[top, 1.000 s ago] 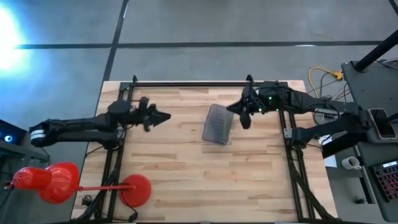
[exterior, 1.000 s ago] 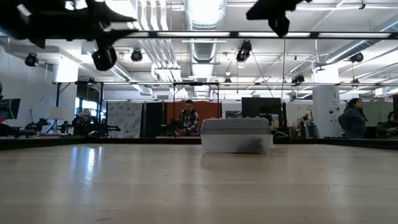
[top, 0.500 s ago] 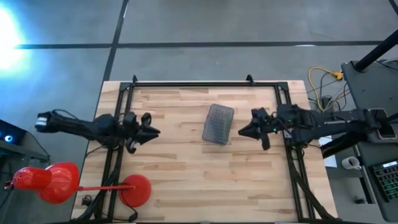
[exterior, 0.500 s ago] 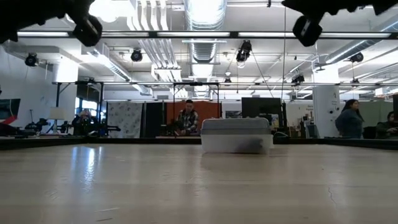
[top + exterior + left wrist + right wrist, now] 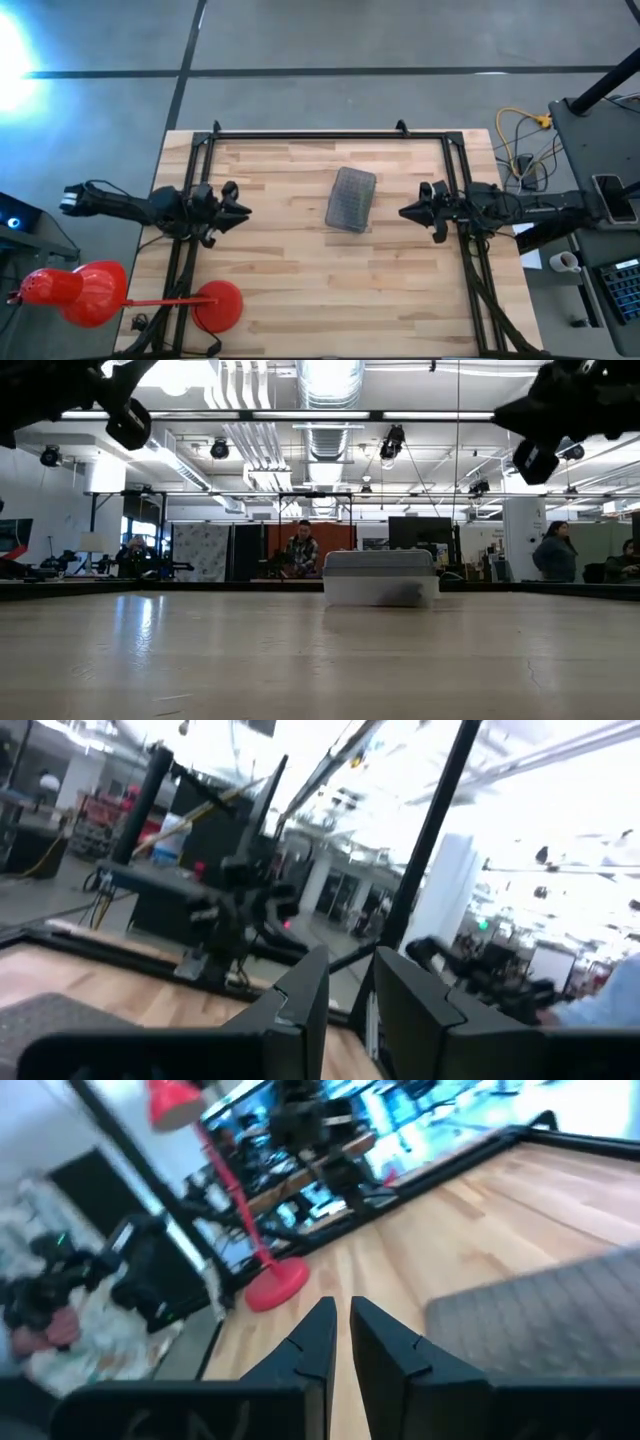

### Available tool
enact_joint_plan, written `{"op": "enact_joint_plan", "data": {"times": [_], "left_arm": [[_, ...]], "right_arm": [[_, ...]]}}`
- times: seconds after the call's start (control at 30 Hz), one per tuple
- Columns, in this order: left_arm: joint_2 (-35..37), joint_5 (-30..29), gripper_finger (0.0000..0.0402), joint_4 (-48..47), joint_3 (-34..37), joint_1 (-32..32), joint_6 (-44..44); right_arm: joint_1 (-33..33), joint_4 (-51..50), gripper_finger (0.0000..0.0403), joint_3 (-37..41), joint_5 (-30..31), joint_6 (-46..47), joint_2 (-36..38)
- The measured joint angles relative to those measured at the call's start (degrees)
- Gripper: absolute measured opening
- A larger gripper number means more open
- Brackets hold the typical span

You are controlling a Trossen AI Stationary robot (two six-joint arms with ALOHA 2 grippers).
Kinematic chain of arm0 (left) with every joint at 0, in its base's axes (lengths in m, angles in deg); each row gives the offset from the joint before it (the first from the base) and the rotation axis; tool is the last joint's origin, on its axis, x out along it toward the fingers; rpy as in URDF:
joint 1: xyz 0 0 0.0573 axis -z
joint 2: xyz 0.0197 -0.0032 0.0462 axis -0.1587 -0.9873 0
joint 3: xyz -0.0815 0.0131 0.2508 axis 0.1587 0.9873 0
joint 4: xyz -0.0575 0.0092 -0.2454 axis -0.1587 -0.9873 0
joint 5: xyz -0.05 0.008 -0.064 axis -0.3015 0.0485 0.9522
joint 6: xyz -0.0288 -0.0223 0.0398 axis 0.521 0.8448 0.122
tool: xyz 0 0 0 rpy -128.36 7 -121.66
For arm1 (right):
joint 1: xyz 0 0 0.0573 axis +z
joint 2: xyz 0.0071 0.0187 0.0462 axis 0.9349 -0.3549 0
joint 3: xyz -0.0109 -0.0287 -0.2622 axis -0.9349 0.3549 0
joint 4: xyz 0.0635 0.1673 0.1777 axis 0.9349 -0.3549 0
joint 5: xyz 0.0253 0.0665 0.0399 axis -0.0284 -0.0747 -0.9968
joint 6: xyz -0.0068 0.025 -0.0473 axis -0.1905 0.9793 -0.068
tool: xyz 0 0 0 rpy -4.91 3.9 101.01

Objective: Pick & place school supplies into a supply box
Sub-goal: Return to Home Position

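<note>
The supply box lies closed on the wooden table. Its grey dotted lid covers it fully, and its long axis is a little tilted against the boards. In the low view the box rests flat, with a clear lower wall under the grey top. Something dark shows through that wall, probably the pens, but I cannot name any single one. No loose supply is seen around the box.

I judge the box light and stiff, made of hard, smooth plastic, so it may slide on the wood when pushed. The best hold is across the short width, at the middle of the two long walls and under the lid's edge; a grasp on the lid alone could lift it off. The things inside are loose and would shift if the box were tipped.

The left gripper hangs well apart from the box on one side. Its fingers are drawn together, with only a thin gap, and hold nothing. The right gripper hangs on the opposite side, nearer to the box and not touching it; its fingers are also together and empty.

Farther from the box, past the left arm, a red lamp stands at the table's corner. The work looks done.
</note>
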State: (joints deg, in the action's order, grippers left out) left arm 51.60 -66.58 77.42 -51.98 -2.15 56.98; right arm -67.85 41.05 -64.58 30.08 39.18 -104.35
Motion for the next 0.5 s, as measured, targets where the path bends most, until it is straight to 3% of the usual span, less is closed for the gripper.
{"op": "enact_joint_plan", "data": {"times": [0.23, 0.5], "left_arm": [[5.27, 0.02, 0.0069, -0.28, 5.62, 0.01, 0.04], [3.47, 0.11, 0.0069, -12.66, 5.07, 0.01, -0.05]], "right_arm": [[-0.02, -0.59, 0.0028, 5.25, 1.57, 2.40, 6.43], [-0.02, -0.57, 0.0028, 7.27, 1.60, 1.25, 5.88]]}}
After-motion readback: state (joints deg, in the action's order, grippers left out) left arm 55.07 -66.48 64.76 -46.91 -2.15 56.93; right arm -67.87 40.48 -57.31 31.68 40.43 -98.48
